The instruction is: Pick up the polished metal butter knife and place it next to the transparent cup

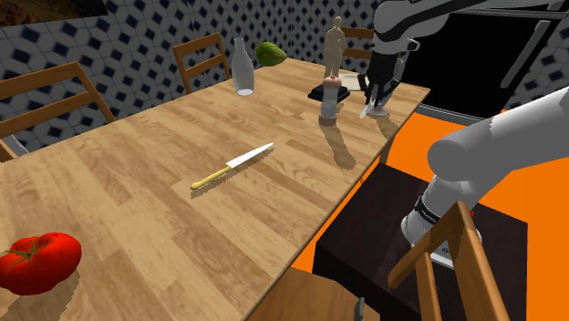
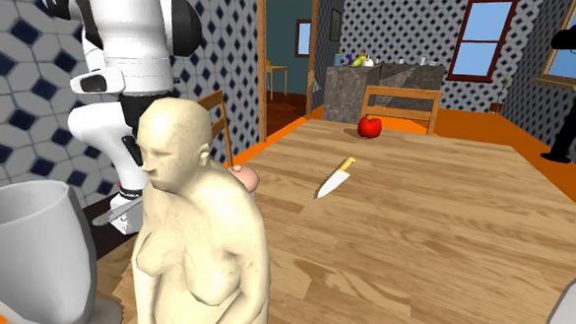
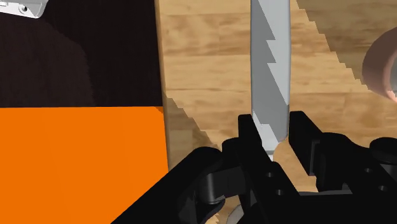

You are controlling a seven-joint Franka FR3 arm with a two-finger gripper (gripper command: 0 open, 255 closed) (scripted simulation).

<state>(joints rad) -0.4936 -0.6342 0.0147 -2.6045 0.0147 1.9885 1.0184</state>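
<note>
My black gripper is shut on the butter knife, a grey metal blade with a smooth edge. In the wrist view the blade runs out from between the two fingers over the wooden table's edge. The knife hangs beside the arm, behind the statue. The pale see-through cup stands close to the second exterior camera, beside the statue. In the shoulder view the pink shaker stands by the statue's dark base, just left of the gripper.
A pink shaker stands near the gripper. A yellow-handled kitchen knife lies mid-table, a tomato at the near left, a clear bottle and a green fruit at the far edge. Chairs ring the table; the floor is orange.
</note>
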